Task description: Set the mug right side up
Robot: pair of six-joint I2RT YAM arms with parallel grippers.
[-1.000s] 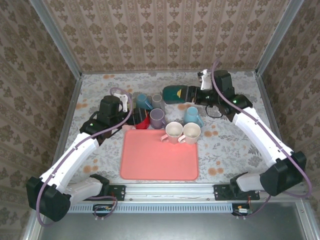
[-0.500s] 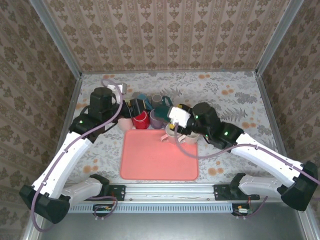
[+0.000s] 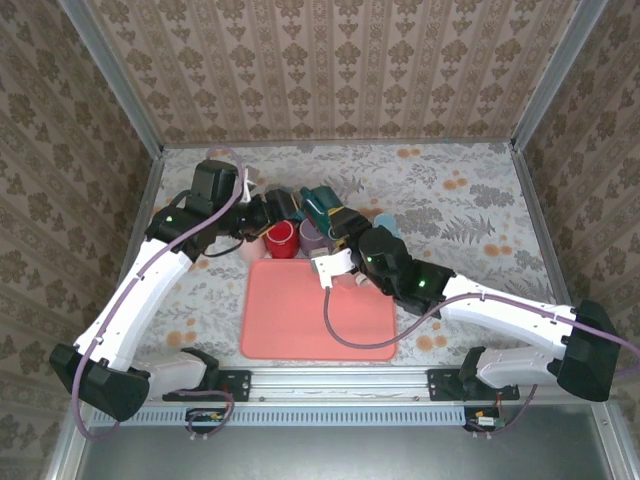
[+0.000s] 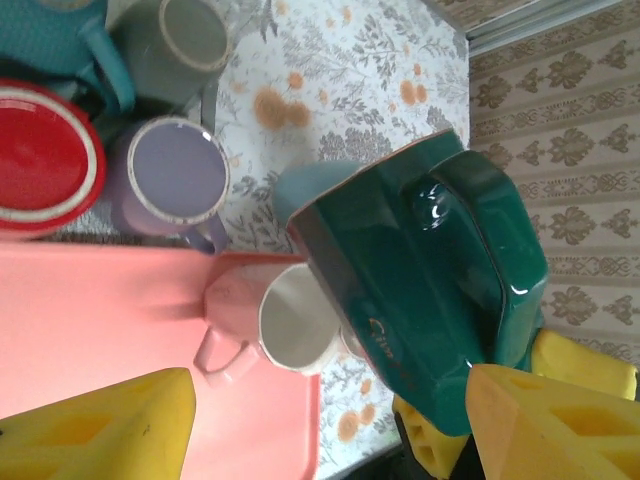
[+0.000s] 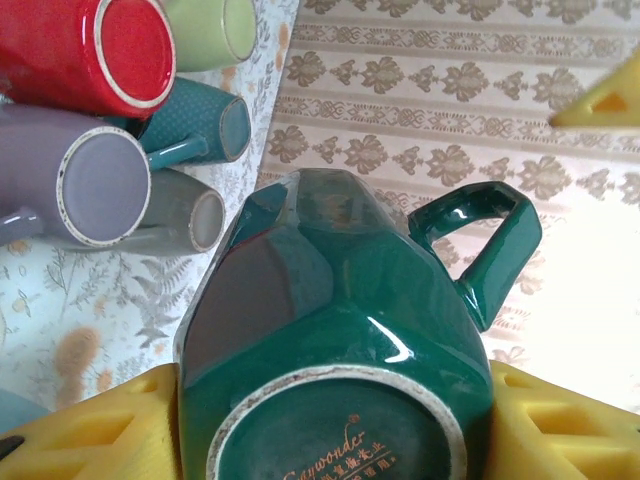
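L gripper [image 3: 270,210]: jaws wide apart, nothing btwn its yellow pads [image 4: 100,430]. It sits at 9 o'clock of the dk green mug [image 3: 318,200]. Red mug [image 3: 281,240] & lilac mug [image 3: 312,237] stand base-up just past the 12 o'clock edge of the pink tray [image 3: 300,320]. The dk green mug is off the table above them, tilted, base facing the R wrist cam, handle at 2 o'clock there. R gripper [image 3: 338,222] clamps it on both sides, reaching in from 5 o'clock.

Glossy dark green mug [image 5: 330,300] among bright colours.
Red mug [image 5: 95,45], lilac mug [image 4: 170,185] and teal mug [image 5: 205,125] beside a pink tray [image 3: 300,320]; surface [image 3: 480,200] grey-floral with orange blooms.
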